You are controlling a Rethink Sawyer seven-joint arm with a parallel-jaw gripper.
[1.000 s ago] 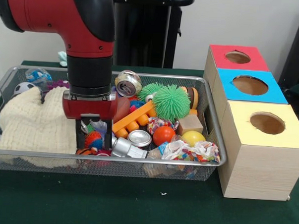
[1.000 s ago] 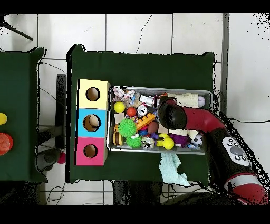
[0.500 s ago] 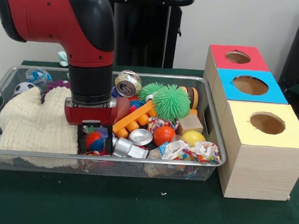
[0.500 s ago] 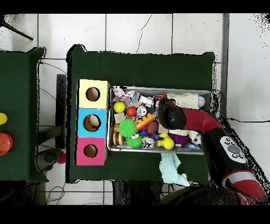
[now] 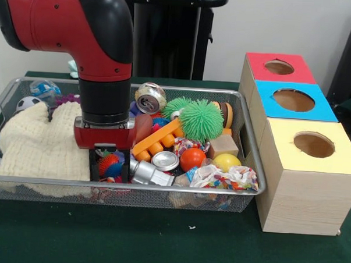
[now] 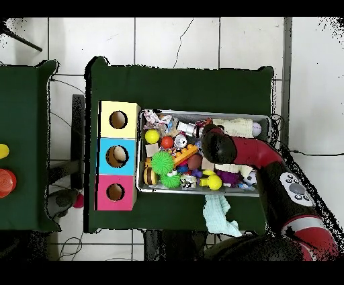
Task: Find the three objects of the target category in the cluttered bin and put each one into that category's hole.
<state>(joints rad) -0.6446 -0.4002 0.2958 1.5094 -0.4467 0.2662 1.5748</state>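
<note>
Even, bright indoor light; soft shadows under bin (image 5: 243, 187); front view slightly soft.

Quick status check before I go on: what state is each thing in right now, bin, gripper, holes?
Wire bin: crowded with toys, cans and a cream cloth.
Gripper: lowered into the bin, fingers apart around an orange spiky ball.
Red hole: open, nothing visible inside.
Blue hole: open.
Yellow hole: open.
Silver can: dented, lying on the pile.

Front across table, overhead above; shared bin (image 5: 252, 170).
</note>
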